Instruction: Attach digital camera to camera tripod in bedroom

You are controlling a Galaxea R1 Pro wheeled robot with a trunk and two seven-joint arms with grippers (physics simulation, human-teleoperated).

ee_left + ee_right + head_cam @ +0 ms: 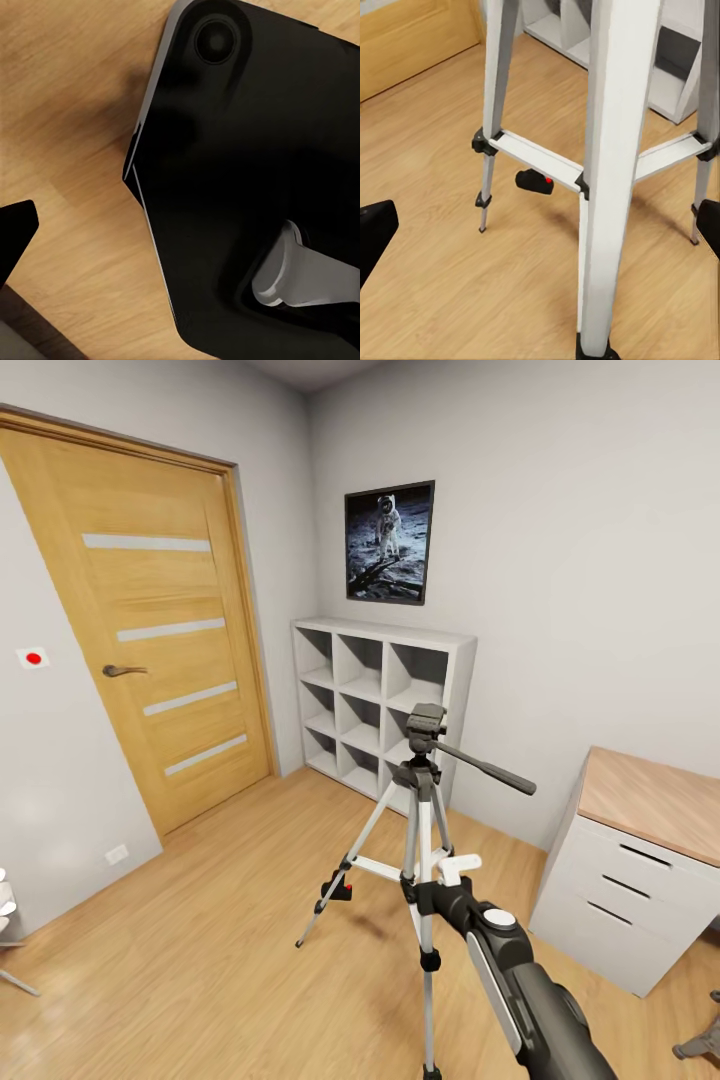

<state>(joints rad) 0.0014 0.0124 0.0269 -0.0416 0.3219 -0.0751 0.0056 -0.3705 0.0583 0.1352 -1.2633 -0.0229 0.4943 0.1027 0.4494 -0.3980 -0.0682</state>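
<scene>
Head view: digital camera [337,888] sits behind the left tripod leg, on the wood floor [200,920]; right wrist view shows its red spot (on top). Camera tripod [425,830] upright, pan handle pointing right. Right gripper [452,872] near centre column; grip state cannot be told.

The tall three-legged camera tripod [425,830] with silver metal legs, black joints and a dark grey head stands upright on the light wood floor [200,950] of the bedroom, in front of the white cube shelf [375,695]. Its long pan handle sticks out sideways toward the wooden-top white drawer unit [640,860]. The small black digital camera [535,181] with a red spot sits close to the tripod's flat silver brace, below the head and beyond the spread legs.
</scene>
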